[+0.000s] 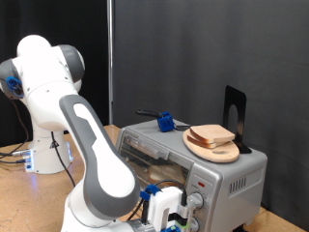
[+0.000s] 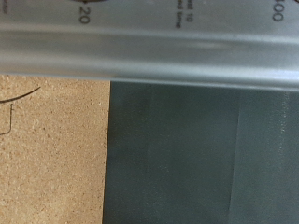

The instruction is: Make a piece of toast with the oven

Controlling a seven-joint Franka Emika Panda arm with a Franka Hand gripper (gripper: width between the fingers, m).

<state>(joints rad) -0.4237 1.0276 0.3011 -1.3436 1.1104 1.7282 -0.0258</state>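
Exterior view first. The oven sits toward the exterior view's right, a silver-grey box w/ its glass door facing the arm's side. On top of it rests a round wooden plate carrying a stack of bread (several slices, so not one single piece). I can't pick out a lone slice anywhere, and can't tell whether one lies on the rack inside; the glass shows only reflections and bars. Also on the oven's top: a small blue object w/ a dark handle sticking out toward the exterior view's left, and a black upright stand just beside the plate on its right.

The white arm bends down across the exterior view's left and middle. Its gripper is low at the bottom edge, right at the oven's front control panel, near the knobs. Fingers are mostly cut off by the frame, so can't tell how wide they stand.

Wrist view: very close on the oven's brushed-metal panel, w/ bits of printed dial numbers at the edge. Beyond it, a tan particle-board tabletop and a dark backdrop. No fingertips show here.
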